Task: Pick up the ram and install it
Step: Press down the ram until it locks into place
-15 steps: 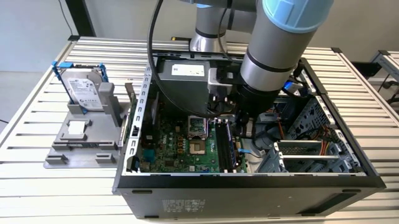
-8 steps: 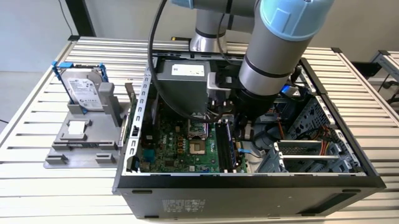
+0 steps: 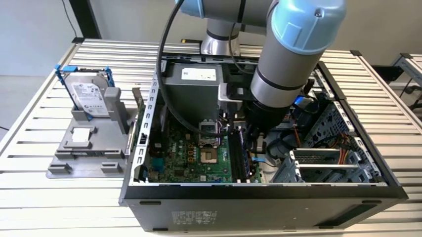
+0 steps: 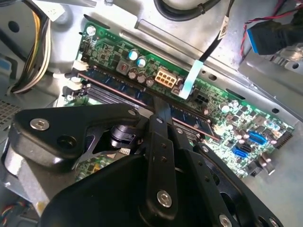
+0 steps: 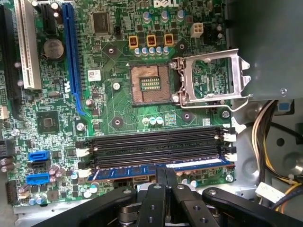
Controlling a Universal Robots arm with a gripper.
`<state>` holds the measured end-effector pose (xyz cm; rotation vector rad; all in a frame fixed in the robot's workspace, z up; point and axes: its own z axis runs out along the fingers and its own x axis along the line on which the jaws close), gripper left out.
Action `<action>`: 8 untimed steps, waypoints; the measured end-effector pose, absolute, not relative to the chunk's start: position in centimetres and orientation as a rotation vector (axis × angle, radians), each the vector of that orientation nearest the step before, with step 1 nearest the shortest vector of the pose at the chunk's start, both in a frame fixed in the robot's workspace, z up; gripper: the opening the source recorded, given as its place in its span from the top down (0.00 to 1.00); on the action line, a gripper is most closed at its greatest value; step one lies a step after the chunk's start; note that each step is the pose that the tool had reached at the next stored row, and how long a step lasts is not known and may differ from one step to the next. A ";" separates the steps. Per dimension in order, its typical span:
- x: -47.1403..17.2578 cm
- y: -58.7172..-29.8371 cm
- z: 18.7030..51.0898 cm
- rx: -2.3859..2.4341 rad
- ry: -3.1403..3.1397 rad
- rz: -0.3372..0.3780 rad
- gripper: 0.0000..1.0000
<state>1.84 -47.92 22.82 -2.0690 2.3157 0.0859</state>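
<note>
The ram [image 5: 123, 171] is a long thin blue stick with a white label. It lies along the memory slot nearest the motherboard's edge, beside the black empty slots [image 5: 156, 144]. My gripper [image 5: 165, 172] is shut on the middle of the stick's upper edge, its two black fingers [image 5: 159, 176] pressed close together. In the second wrist view the gripper [image 4: 162, 107] meets the ram [image 4: 118, 86] next to a row of capacitors. In the exterior view the arm reaches down into the open computer case, with the gripper [image 3: 248, 144] over the slots at the motherboard's right.
The open CPU socket [image 5: 147, 84] and its raised metal bracket [image 5: 210, 78] lie beyond the slots. Cable bundles [image 5: 270, 142] hang by the case wall. Outside the case, at the exterior view's left, a silver hard drive [image 3: 89, 94] in a blue frame stands on a grey fixture [image 3: 79, 148].
</note>
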 end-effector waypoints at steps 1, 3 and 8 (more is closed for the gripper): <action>1.8 -47.9 22.6 -2.069 2.316 0.086 1.00; 1.8 -47.9 22.3 -2.070 2.316 0.085 1.00; 1.8 -47.9 22.1 -2.070 2.318 0.089 1.00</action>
